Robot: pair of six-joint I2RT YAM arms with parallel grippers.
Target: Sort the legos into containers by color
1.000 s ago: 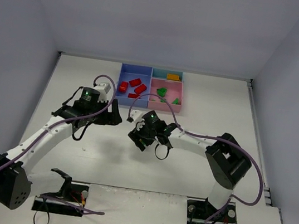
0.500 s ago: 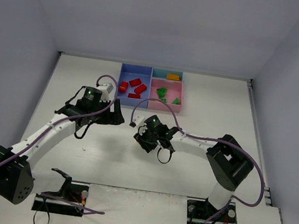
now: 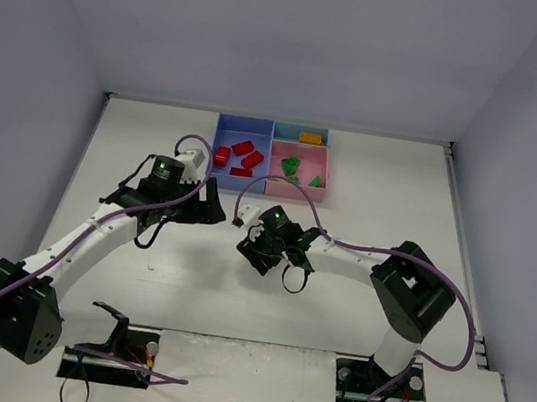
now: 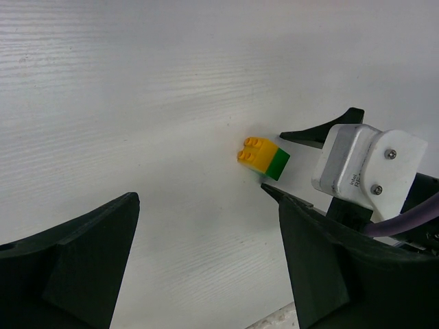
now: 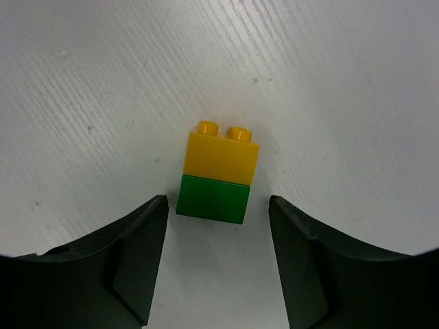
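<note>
One yellow-and-green stack (image 5: 218,178) lies on the table (image 5: 343,103) inside the part-open right gripper (image 5: 218,200), trays (image 3: 268,161) at its twelve o'clock; the left gripper (image 4: 206,202) gapes empty at ten. Binned whole, the joined pair would mis-sort one colour.

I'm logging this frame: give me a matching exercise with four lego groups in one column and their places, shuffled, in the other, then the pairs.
Things
1. red legos
2. green legos
3. orange lego
4. yellow-and-green stack

Places
A. teal tray
B. on the table, between the open fingers of the right end effector
C. blue tray
D. pink tray

Pairs: 1-C, 2-D, 3-A, 4-B
</note>
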